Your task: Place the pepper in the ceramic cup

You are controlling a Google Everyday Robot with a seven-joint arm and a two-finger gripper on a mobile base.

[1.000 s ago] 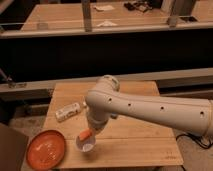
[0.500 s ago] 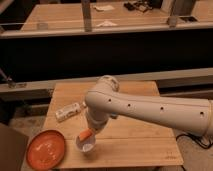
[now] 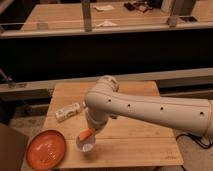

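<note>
Nearest us at the front left of the tabletop (image 3: 142, 145) sits the orange plate (image 3: 46, 148), not part of the job. Just right of it is the ceramic cup (image 3: 86, 146), mouth up, near the front edge. The pepper (image 3: 85, 135) hangs right over the cup's mouth, low enough to overlap the rim line; we can't tell if its tip is already inside. Its long axis is tilted, the lower end pointing down-left into the cup and the upper end running up-right into the end effector (image 3: 89, 130). The end effector is closed tight on the pepper, directly above the cup, so we judge the coming move is a short straight drop and release, no sideways travel. Further back, the white bottle (image 3: 68, 112) lies on its side left of the arm (image 3: 150, 107), well clear
</note>
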